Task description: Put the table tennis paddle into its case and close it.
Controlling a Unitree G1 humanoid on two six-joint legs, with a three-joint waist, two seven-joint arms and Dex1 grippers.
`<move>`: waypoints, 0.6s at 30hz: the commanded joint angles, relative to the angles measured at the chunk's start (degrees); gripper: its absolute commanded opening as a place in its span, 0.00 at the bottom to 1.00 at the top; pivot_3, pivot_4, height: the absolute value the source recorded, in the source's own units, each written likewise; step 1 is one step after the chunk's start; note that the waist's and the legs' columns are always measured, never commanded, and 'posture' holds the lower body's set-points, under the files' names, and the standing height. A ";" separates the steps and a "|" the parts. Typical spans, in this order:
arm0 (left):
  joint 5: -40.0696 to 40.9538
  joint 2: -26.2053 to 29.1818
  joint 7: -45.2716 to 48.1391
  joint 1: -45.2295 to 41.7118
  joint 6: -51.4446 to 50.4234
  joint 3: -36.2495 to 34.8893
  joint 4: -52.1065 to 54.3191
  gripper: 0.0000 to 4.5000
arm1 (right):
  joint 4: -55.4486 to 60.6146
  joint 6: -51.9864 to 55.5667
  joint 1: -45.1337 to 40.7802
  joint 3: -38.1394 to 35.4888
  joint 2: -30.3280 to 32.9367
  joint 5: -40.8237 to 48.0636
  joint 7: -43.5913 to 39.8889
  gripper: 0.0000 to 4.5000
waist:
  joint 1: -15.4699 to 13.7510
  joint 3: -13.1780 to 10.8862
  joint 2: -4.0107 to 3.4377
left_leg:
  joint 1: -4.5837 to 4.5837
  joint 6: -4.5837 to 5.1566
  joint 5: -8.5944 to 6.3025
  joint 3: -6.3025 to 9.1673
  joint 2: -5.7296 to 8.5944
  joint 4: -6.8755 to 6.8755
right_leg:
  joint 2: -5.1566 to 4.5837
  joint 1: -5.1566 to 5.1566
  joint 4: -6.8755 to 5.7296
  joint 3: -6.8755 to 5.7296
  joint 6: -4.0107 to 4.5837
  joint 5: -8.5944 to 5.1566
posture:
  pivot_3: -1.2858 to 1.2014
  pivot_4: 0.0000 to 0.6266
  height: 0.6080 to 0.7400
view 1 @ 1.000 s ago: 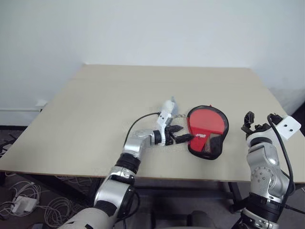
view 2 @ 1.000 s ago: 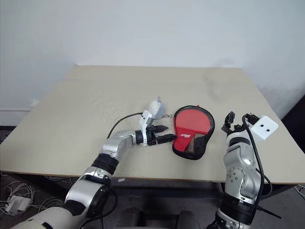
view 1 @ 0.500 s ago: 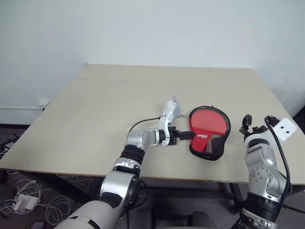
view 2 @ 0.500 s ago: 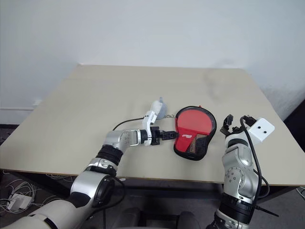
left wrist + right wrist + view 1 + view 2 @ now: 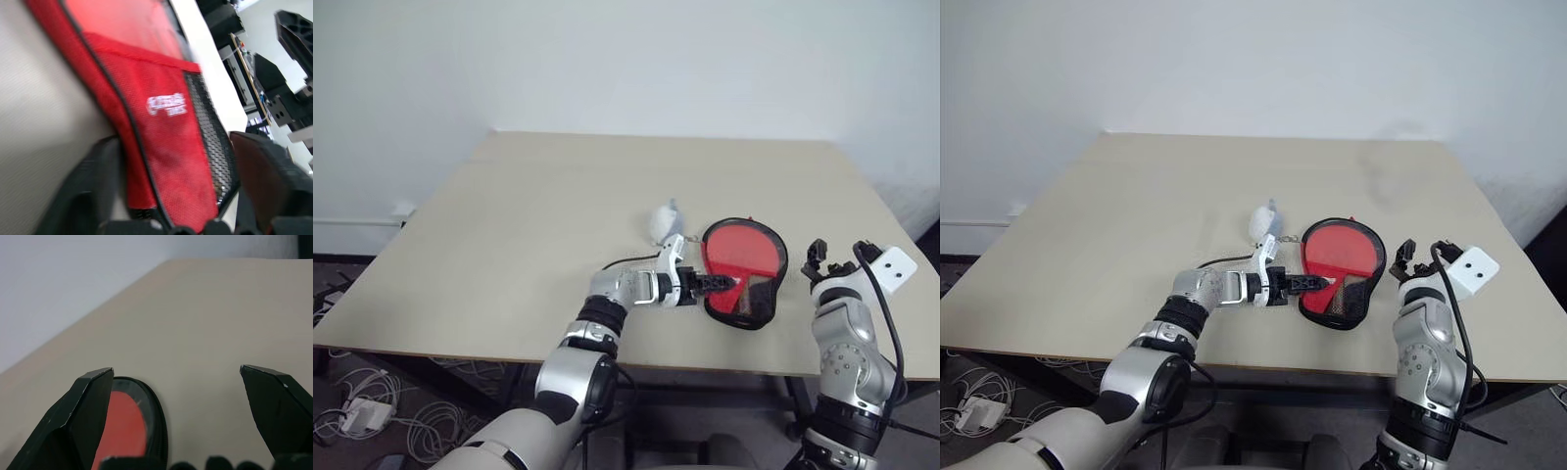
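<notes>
Here the table tennis paddle sits inside the case, red face showing through the clear half; its handle is hidden under the red panel and black mesh, hard to make out. One paddle, one case, one small grey-white ball-like thing, two grippers.

Case lies on the worktop near the front edge, towards the right front corner. Ball-like thing rests just beside the case's far left rim, on the side away from the right edge.

Left gripper reaches in from the left, fingers part-spread astride the case's near rim; in the left wrist view the red panel lies between the two fingers. Cannot tell whether they press it.

Right gripper hovers at the right front corner, fingers spread wide, holding nothing, apart from the case.

Far half and left side of the worktop lie bare.
</notes>
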State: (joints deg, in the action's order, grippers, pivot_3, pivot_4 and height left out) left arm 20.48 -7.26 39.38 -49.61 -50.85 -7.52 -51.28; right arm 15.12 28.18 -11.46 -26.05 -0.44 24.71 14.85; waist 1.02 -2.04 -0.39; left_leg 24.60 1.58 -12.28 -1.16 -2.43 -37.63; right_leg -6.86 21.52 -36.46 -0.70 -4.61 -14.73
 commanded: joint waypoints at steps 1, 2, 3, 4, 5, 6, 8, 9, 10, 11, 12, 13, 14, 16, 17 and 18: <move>1.71 -1.73 -0.99 -0.85 -2.34 -1.17 -2.36 0.47 | 2.05 -0.96 -0.58 -0.63 0.87 0.70 0.17 1.00 | 0.01 0.00 0.00 | 0.00 0.00 0.00 0.00 0.00 0.00 | 0.00 0.00 0.00 0.00 0.00 0.00 | 0.52 0.00 1.00; 2.01 -1.77 -0.85 -0.98 -2.56 -1.43 -2.50 0.40 | 2.03 -0.96 -0.58 -0.65 0.87 0.68 0.21 1.00 | 0.01 0.00 0.00 | 0.00 0.00 0.00 0.00 0.00 0.00 | 0.00 0.00 0.00 0.00 0.00 0.00 | 0.52 0.00 1.00; 2.20 -1.81 -0.60 -1.02 -2.73 -1.46 -2.45 0.32 | 2.01 -0.96 -0.58 -0.65 0.85 0.67 0.24 1.00 | 0.02 0.00 0.00 | 0.01 0.00 0.00 0.00 0.00 0.00 | 0.00 0.01 0.00 0.00 0.00 0.00 | 0.52 0.00 1.00; 2.23 -1.86 -0.50 -1.00 -2.88 -1.42 -2.30 0.24 | 1.97 -0.97 -0.59 -0.64 0.83 0.66 0.26 1.00 | 0.03 -0.01 0.00 | 0.01 0.00 0.00 0.00 0.00 0.00 | 0.00 0.02 0.00 0.00 0.00 0.00 | 0.52 0.00 1.00; 2.34 -1.93 -0.39 -0.95 -3.28 -1.49 -2.09 0.16 | 1.93 -1.01 -0.58 -0.59 0.77 0.62 0.28 1.00 | 0.01 0.00 -0.01 | 0.01 0.00 0.00 -0.01 0.00 0.00 | 0.00 0.02 0.00 0.00 0.00 0.00 | 0.52 0.00 1.00; 2.54 -1.96 -0.18 -0.89 -3.80 -1.60 -1.87 0.10 | 1.90 -1.05 -0.54 -0.51 0.69 0.56 0.30 1.00 | 0.02 0.00 -0.02 | -0.01 0.00 0.00 0.01 0.00 0.00 | 0.00 0.00 0.00 0.00 0.00 0.00 | 0.52 0.00 1.00; 3.37 -1.63 0.71 -0.75 -5.37 -2.05 -1.00 0.01 | 1.98 -1.13 -0.45 -0.25 0.51 0.40 0.37 1.00 | 0.01 0.02 -0.04 | -0.04 0.00 0.00 0.00 0.00 -0.01 | -0.01 -0.01 0.00 -0.01 0.01 0.00 | 0.52 0.00 1.00; 3.77 -1.41 1.19 -0.70 -6.14 -2.24 -0.57 0.01 | 2.02 -1.15 -0.43 -0.18 0.47 0.36 0.39 1.00 | 0.02 0.02 -0.04 | -0.05 0.00 0.00 0.00 0.00 -0.03 | -0.01 0.00 0.00 -0.01 0.01 0.00 | 0.52 0.00 1.00; 3.91 -1.04 2.11 -0.42 -6.67 -1.88 0.34 0.01 | 2.00 -1.19 -0.37 -0.16 0.49 0.32 0.34 1.00 | 0.03 0.02 -0.04 | -0.04 0.00 0.00 0.00 0.00 -0.03 | -0.01 0.00 0.00 -0.01 0.01 0.00 | 0.52 0.00 1.00; 4.06 -0.73 2.78 -0.21 -7.21 -1.59 1.04 0.01 | 1.98 -1.23 -0.33 -0.17 0.52 0.33 0.31 1.00 | 0.05 0.01 -0.04 | -0.02 -0.01 0.00 0.00 0.00 -0.02 | -0.01 0.00 0.00 -0.01 0.01 0.00 | 0.52 0.00 1.00; 4.34 -0.25 3.32 -0.18 -8.26 -1.48 1.55 0.01 | 1.99 -1.25 -0.31 -0.23 0.54 0.37 0.31 1.00 | 0.09 0.01 -0.04 | 0.01 -0.01 0.00 0.00 0.00 0.01 | -0.01 0.02 0.00 0.00 0.01 0.00 | 0.52 0.00 1.00; 4.54 0.07 3.66 -0.13 -9.04 -1.43 1.90 0.01 | 1.98 -1.30 -0.27 -0.26 0.54 0.40 0.30 1.00 | 0.17 0.00 -0.04 | 0.01 -0.01 0.00 -0.02 0.00 0.04 | -0.01 0.03 0.01 0.01 0.01 0.00 | 0.52 0.00 1.00; 4.39 0.64 3.33 -0.07 -9.70 -1.36 2.10 0.01 | 2.04 -1.29 -0.23 -0.28 0.60 0.39 0.30 1.00 | 0.20 0.00 -0.04 | 0.01 -0.01 0.00 -0.02 0.00 0.08 | 0.00 0.05 0.00 0.01 0.01 0.00 | 0.52 0.00 1.00; 4.35 1.97 3.65 0.43 -11.36 -0.82 3.52 0.01 | 2.12 -1.26 -0.21 -0.32 0.73 0.36 0.31 1.00 | 0.26 0.00 -0.05 | 0.00 -0.01 0.01 -0.02 -0.01 0.13 | 0.02 0.08 -0.01 0.02 0.03 -0.01 | 0.52 0.00 1.00; 4.51 2.64 4.11 0.78 -12.36 -0.46 4.55 0.01 | 2.14 -1.25 -0.22 -0.35 0.78 0.36 0.32 1.00 | 0.29 0.00 -0.05 | 0.00 -0.01 0.01 -0.02 -0.01 0.13 | 0.02 0.09 -0.02 0.02 0.04 -0.02 | 0.52 0.00 1.00; 5.33 4.39 5.24 1.42 -15.67 0.08 6.68 0.01 | 2.18 -1.21 -0.22 -0.43 0.88 0.36 0.33 1.00 | 0.43 0.00 -0.05 | 0.00 -0.01 0.01 -0.02 -0.01 0.14 | 0.03 0.09 -0.03 0.03 0.05 -0.02 | 0.52 0.00 1.00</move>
State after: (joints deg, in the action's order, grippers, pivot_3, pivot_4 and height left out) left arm 23.78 -4.42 42.65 -48.45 -62.97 -7.94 -47.81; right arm 15.13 28.18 -10.99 -26.30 -0.26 24.68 15.03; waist 1.45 -2.04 -0.44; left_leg 24.60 1.57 -12.27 -1.18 -2.45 -37.47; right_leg -6.82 21.65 -36.53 -0.64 -4.54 -14.76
